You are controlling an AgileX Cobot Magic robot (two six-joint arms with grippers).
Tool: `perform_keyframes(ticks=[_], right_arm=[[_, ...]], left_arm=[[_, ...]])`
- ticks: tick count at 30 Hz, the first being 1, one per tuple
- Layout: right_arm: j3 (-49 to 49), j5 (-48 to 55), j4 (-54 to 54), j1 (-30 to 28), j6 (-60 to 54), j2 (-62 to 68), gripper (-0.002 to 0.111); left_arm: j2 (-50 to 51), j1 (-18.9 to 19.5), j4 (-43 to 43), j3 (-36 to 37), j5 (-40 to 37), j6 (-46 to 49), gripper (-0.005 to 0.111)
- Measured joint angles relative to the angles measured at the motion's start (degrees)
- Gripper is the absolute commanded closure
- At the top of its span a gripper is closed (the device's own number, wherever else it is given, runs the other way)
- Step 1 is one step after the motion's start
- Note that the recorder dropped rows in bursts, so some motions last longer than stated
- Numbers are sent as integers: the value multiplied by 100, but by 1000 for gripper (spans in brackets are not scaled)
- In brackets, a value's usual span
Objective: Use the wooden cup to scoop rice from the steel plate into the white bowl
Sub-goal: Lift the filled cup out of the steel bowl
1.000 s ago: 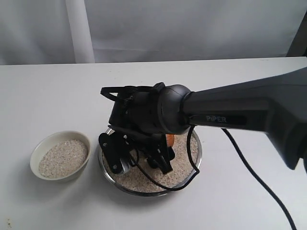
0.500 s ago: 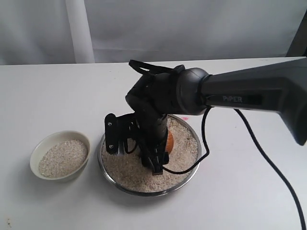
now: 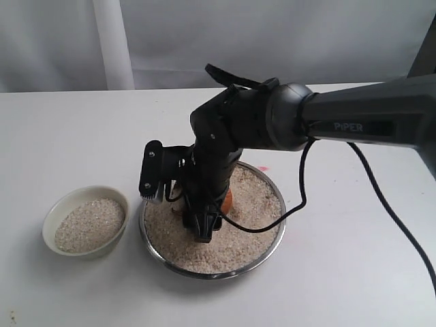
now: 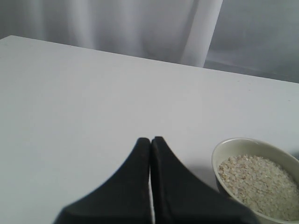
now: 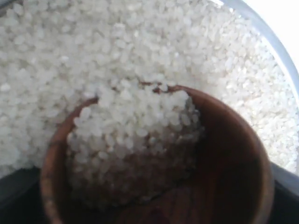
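The steel plate (image 3: 271,235) sits at the table's middle, filled with rice (image 3: 255,194). My right gripper (image 3: 180,214) reaches down into it, shut on the wooden cup (image 3: 227,199), which lies tilted in the grains. In the right wrist view the wooden cup (image 5: 233,154) is tipped on its side with its rim dug into the plate's rice (image 5: 70,56), and a heap of rice (image 5: 135,126) lies inside it. The white bowl (image 3: 53,216) stands left of the plate, partly filled with rice (image 3: 88,225). My left gripper (image 4: 151,140) is shut and empty, well above the table.
A black cable (image 3: 381,204) trails from the right arm across the table on the right. A pale curtain (image 3: 112,41) hangs behind the table's far edge. The plate's rim (image 5: 268,35) runs well clear of the cup.
The right wrist has turned and lifted, and the gripper with the cup has swept leftward through the rice in the plate. The bowl and plate have stayed put.
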State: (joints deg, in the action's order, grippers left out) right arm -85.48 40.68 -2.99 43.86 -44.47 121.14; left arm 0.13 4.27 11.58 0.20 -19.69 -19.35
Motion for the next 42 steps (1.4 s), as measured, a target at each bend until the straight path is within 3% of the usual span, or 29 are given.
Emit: perform_keyframes(ticks=[13,28,42], right_arm=[[312,-311,663,-274,-343,-124,108],[1330,-1331,1731,-518,-910,-1423,108],[1091,-1162,987,-148,-779,-1459,108]], left_arm=[[0,0,0,0,0,0,107],[0,0,0,0,0,0,107],[0,0,0,0,0,0,107]])
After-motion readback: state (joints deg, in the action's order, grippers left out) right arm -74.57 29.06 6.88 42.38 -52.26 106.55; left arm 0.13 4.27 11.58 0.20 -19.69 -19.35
